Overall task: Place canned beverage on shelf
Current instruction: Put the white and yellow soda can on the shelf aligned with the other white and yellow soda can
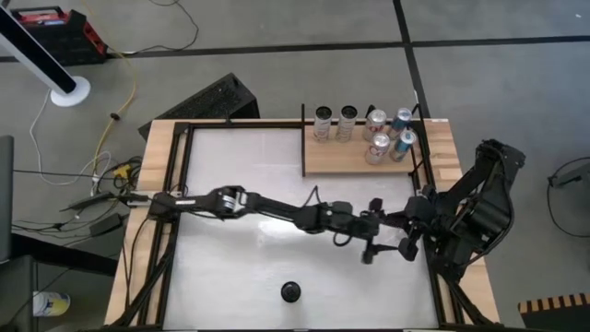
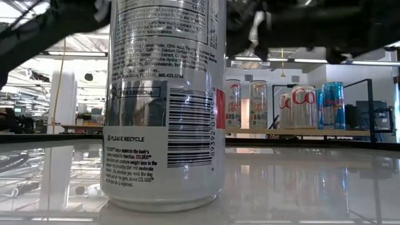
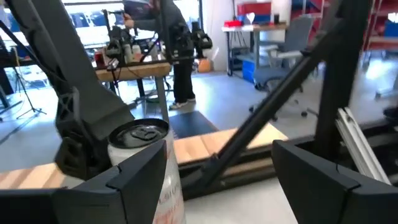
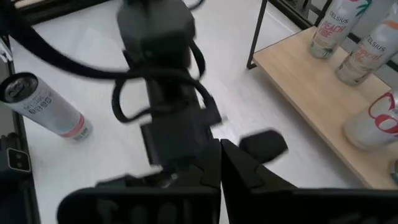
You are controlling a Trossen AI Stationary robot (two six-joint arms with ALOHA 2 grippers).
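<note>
A white canned beverage (image 1: 291,292) stands upright on the white tabletop near its front edge, filling the low view (image 2: 165,106), and touches no gripper. The light-wood shelf (image 1: 350,161) at the far right carries several upright cans (image 1: 376,148). My left arm reaches across the table, and its gripper (image 1: 373,231) is open with nothing between the fingers (image 3: 227,168). A little past them another can (image 3: 143,162) stands beside a dark part of my right arm. My right gripper (image 1: 410,235) hangs shut just beyond the left one, slanting down (image 4: 219,168).
Black rods (image 1: 175,231) and a wood border frame the tabletop. The shelf has thin black uprights (image 2: 375,112) at its end. A black case (image 1: 217,97) lies beyond the far edge. A person (image 3: 174,56) stands at benches in the room behind.
</note>
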